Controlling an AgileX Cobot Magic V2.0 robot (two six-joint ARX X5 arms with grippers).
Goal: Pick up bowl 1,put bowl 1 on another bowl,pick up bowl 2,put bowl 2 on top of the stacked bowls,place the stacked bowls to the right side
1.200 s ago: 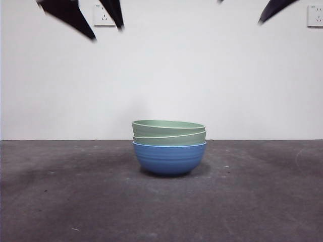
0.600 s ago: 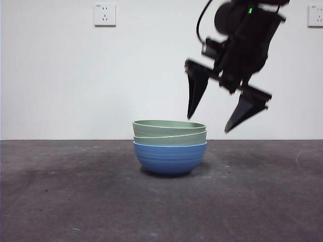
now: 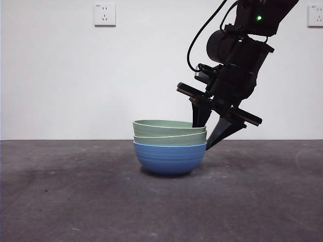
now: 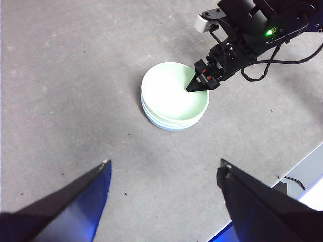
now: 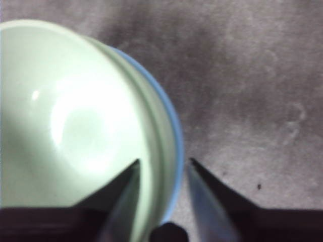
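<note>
Desk: a dark grey, mottled desk (image 3: 75,196) carries the bowls and runs back to a white wall.
Stacked bowls: the stacked bowls (image 3: 169,146) stand upright near the middle of the desk, just beside and below the right gripper, partly between its fingers.
Another bowl: the glossy blue bowl (image 3: 169,158) is the base of the stack; in the right wrist view only a thin blue edge (image 5: 175,146) shows past the green rims.
Green bowls: two pale green bowls nest in the blue one, the lower green rim (image 3: 169,138) under the upper green bowl (image 3: 166,127), which sits slightly tilted.
Right gripper: the right gripper (image 3: 209,132) leans down from above onto the near side of the stack's rim as its own camera sees it; one finger (image 5: 121,196) is inside the upper green bowl and the other finger (image 5: 209,201) is outside the blue wall.
Right fingers' state: parted narrowly around the rims, straddling them; whether they press on the rim cannot be told.
Left gripper: the left gripper (image 4: 164,194) hangs high over the desk, well apart from the stack, its fingers spread wide and holding nothing.
Wall: two white sockets, one (image 3: 104,14) far above the stack and one (image 3: 315,15) to the right of the right arm.
</note>
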